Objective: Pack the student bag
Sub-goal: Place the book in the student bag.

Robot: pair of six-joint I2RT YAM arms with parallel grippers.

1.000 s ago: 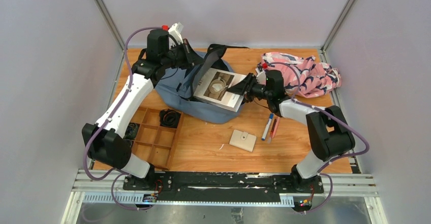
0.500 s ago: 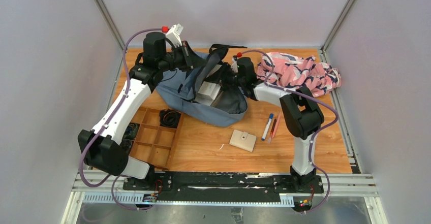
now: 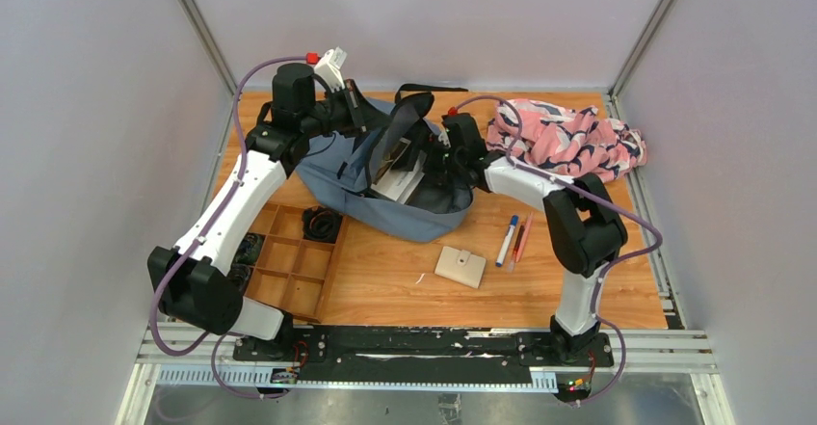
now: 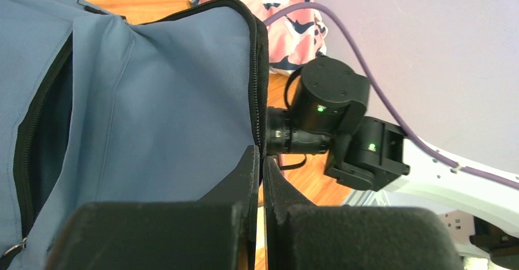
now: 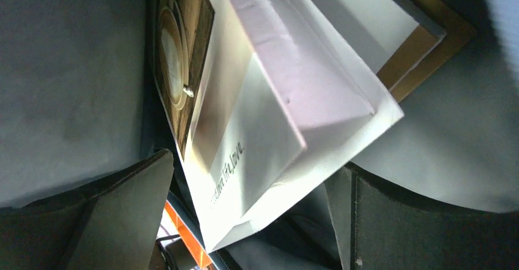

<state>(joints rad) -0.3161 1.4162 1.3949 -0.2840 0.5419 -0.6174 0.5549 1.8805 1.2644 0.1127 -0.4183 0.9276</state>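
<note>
The student bag, grey-blue with black straps, lies on the wooden table with its top held open. My left gripper is shut on the bag's zipper edge and lifts the flap; in the left wrist view its jaws pinch that black-zippered rim of the bag. My right gripper reaches into the opening. In the right wrist view the right gripper stands open, its fingers wide on either side of a white book resting inside the bag. The book shows partly in the opening.
A pink-white-navy cloth lies at the back right. In front of the bag are a tan flat case, a blue marker and a red pen. A wooden compartment tray with a black item sits front left.
The right arm carried the book from above the bag into its opening, then its jaws opened and let the book go. The left gripper kept hold of the flap.
</note>
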